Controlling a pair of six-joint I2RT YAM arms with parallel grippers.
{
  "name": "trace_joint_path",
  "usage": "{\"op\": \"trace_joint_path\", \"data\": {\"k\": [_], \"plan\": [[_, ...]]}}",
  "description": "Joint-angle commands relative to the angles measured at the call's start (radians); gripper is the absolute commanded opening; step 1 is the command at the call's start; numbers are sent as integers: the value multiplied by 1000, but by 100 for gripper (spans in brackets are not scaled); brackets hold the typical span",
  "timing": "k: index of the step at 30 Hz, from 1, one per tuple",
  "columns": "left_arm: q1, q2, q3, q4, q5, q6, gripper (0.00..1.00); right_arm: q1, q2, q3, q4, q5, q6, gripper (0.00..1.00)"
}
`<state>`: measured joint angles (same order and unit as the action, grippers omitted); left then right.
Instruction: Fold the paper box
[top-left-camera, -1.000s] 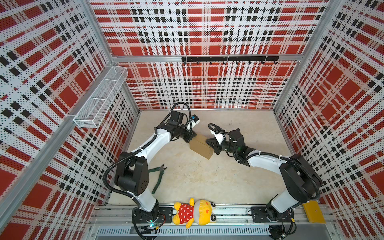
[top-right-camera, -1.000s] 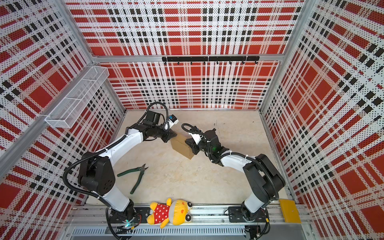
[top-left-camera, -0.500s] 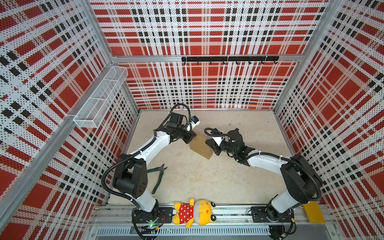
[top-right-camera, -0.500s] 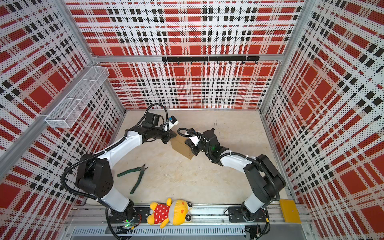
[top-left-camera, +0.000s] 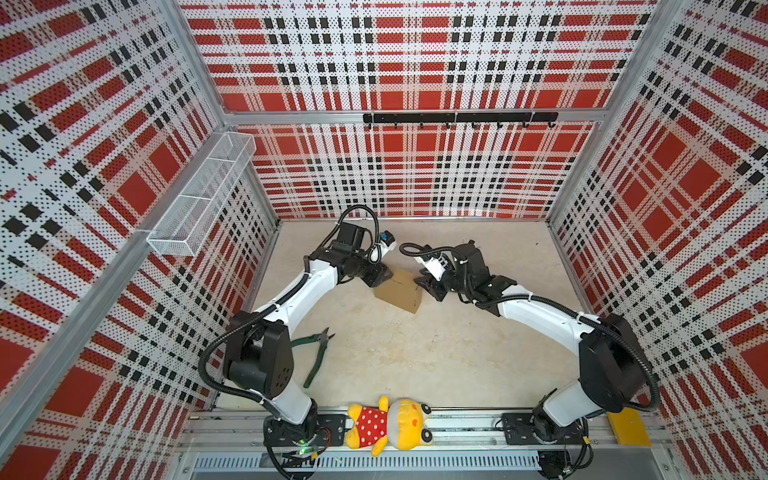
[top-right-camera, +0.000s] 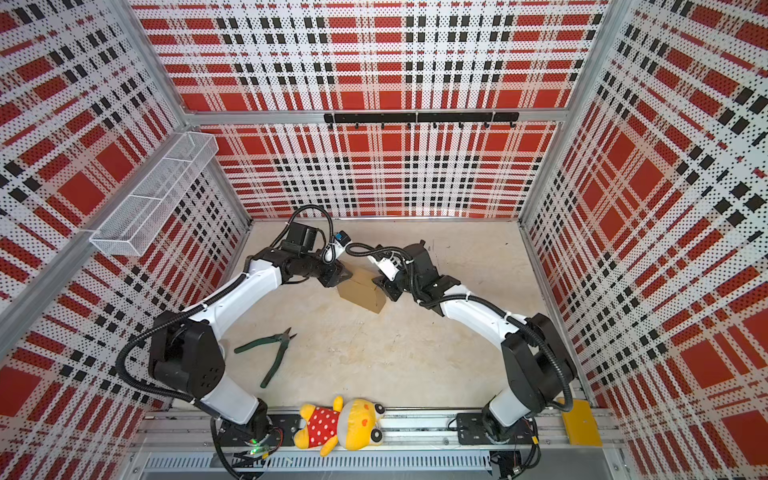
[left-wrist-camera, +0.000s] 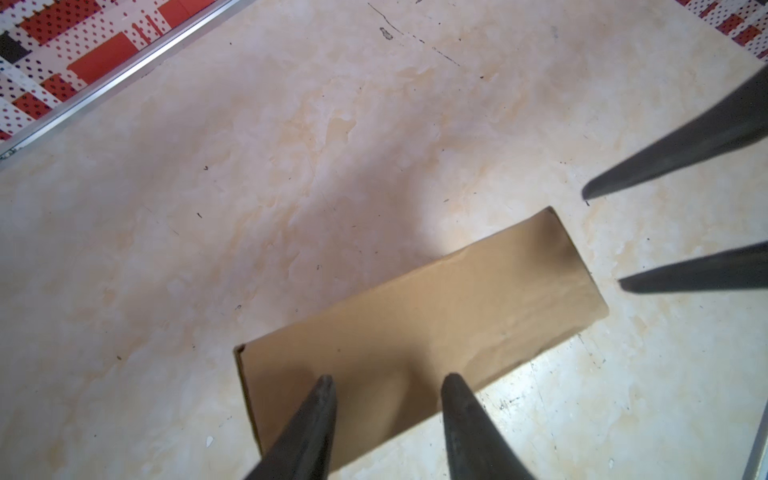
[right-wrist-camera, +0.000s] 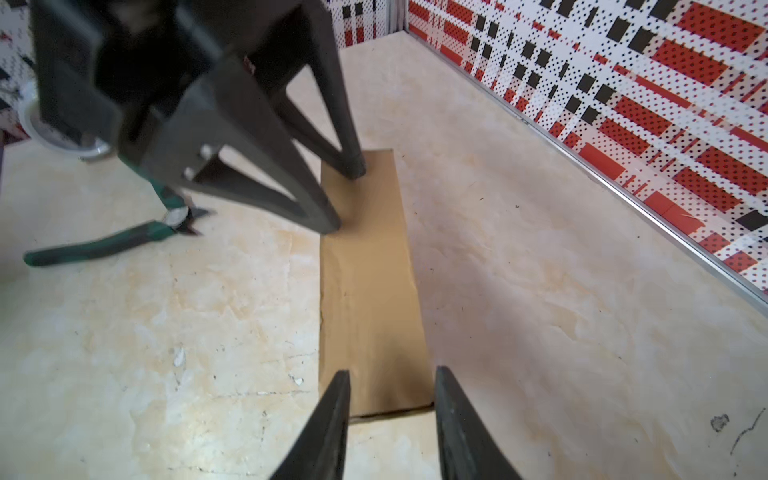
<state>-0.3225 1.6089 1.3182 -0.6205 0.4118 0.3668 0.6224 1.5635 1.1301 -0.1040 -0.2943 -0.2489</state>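
Left wall: a white wire-mesh basket (top-left-camera: 199, 195) is fixed to the plaid panel, and what lies inside it cannot be made out.
Pliers: the green-handled pliers (top-left-camera: 318, 353) lie on the beige table (top-left-camera: 415, 361), with one handle partly hidden behind the left arm.
Left gripper (left-wrist-camera: 386, 380): its fingers are spread apart over one end of the box. Whether the tips touch the cardboard cannot be told.
Paper box (top-left-camera: 399, 293): the plain brown corrugated cardboard box stands closed and upright mid-table, between the two grippers. In both top views its far corners are partly covered by the grippers.
Plush: a yellow toy in a red dotted dress (top-left-camera: 386, 424) lies on the front rail.
Right gripper (right-wrist-camera: 390, 374): its fingers are spread apart at the opposite end, and that edge of the box is partly masked by them.
Far right: one corner of a yellow flat plate (top-left-camera: 629, 428) sits behind the arm's cable.
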Motion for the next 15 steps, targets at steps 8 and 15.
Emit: {"op": "trace_joint_path", "data": {"k": [8,15], "plan": [[165,-168,-78,50,88,-120,55,20,137,293,-281,-39,-40,71],[297,-224,-184,143,99,-178,76,36,296,504,-482,-79,-78,81]]}}
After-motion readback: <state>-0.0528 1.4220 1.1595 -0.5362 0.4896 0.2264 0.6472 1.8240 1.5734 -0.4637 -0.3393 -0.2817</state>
